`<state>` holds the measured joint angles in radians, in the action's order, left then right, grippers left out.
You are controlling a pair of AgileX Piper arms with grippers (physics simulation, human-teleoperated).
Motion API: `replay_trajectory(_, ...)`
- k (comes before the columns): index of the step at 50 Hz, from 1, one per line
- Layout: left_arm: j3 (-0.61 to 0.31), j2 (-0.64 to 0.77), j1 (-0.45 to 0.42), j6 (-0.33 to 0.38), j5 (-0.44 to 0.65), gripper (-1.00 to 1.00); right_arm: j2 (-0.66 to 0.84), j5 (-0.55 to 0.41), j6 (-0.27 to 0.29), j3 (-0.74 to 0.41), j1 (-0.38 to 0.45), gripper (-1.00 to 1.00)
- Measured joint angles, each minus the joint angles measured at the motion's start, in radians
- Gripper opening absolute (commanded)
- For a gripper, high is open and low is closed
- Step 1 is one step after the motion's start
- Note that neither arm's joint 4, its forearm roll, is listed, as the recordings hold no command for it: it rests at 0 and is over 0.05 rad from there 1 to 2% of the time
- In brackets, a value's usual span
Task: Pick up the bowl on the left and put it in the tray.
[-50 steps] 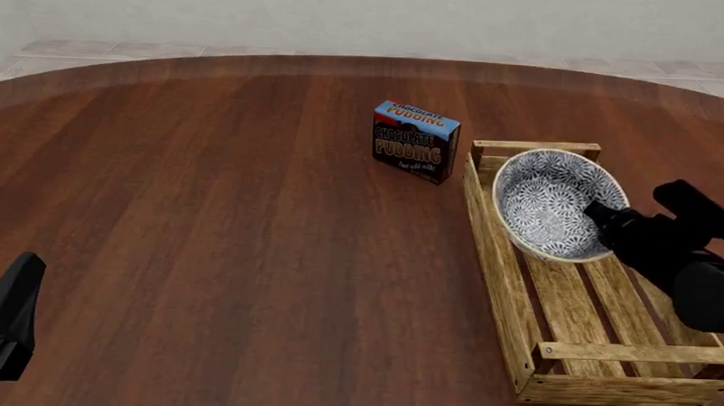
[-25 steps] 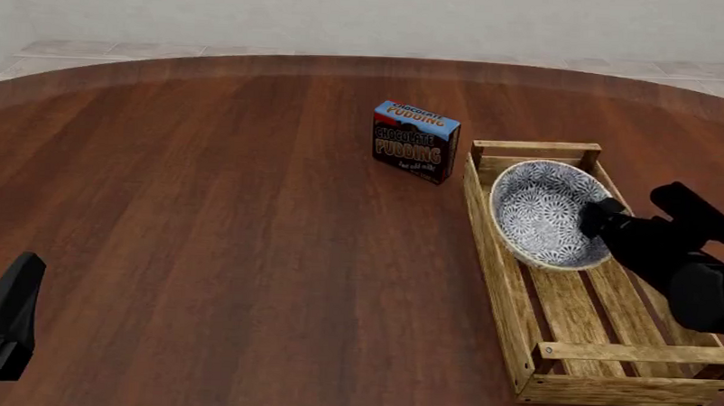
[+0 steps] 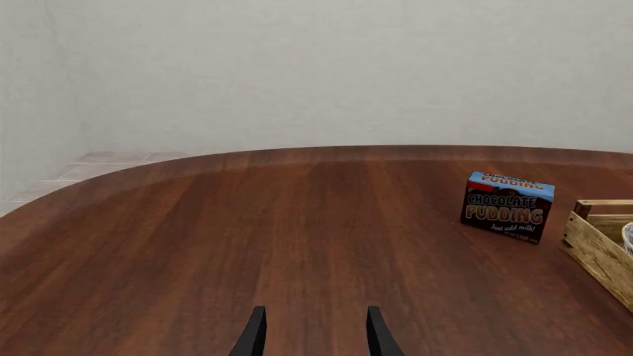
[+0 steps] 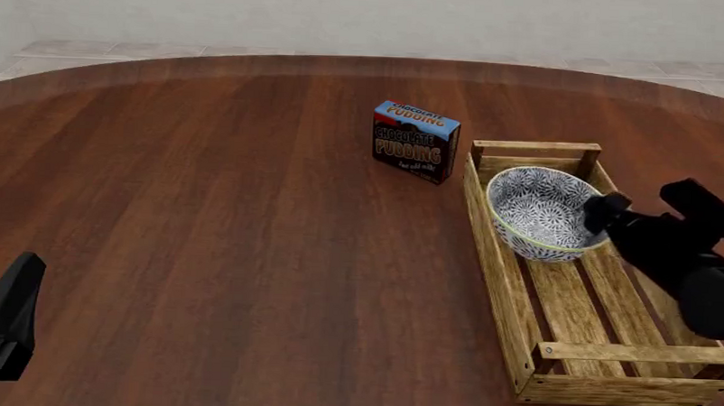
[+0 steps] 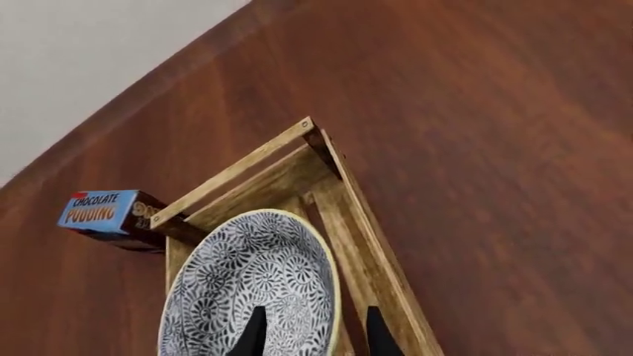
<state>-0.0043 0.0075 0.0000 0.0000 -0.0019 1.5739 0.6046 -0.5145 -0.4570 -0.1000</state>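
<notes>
**Bowl lowered into the tray's far end**

At the left wrist, the left gripper (image 3: 313, 334) shows two fingertips set apart with only table (image 3: 247, 237) between them: open and idle. One pudding box (image 3: 508, 206) stands off to the side, and a corner of the tray (image 3: 598, 248) peeks in.

From the front, the bowl (image 4: 540, 212) has come down and levelled out over the last second; it was tipped steeply toward the camera above the crate, and now sits nearly upright within the tray's (image 4: 503, 289) far end. I judge placement nearly done, with release remaining. The right gripper (image 4: 603, 214) meets the bowl's near rim.

Through the right wrist, its fingers (image 5: 255, 334) straddle that rim, apparently still pinching it.

Count: one bowl, one tray, one box, two grippers.
</notes>
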Motion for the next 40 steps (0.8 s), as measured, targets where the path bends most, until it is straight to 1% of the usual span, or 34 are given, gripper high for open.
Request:
replay_trajectory(11, 0.000, 0.000, 0.000, 0.000, 0.000, 1.00, -0.175, -0.066, 0.010, 0.052, 0.027, 1.00)
replay_trajectory(19, 0.000, 0.000, 0.000, 0.000, 0.000, 1.00, -0.342, -0.149, 0.026, 0.084, 0.052, 1.00)
replay_trajectory(24, 0.000, 0.000, 0.000, 0.000, 0.000, 1.00, -0.459, -0.213, 0.046, 0.099, 0.068, 1.00)
replay_trajectory(31, 0.000, 0.000, 0.000, 0.000, 0.000, 1.00, -0.596, -0.277, 0.107, 0.117, 0.100, 1.00)
replay_trajectory(40, 0.000, 0.000, 0.000, 0.000, 0.000, 1.00, -0.692, -0.283, 0.193, 0.156, 0.222, 1.00)
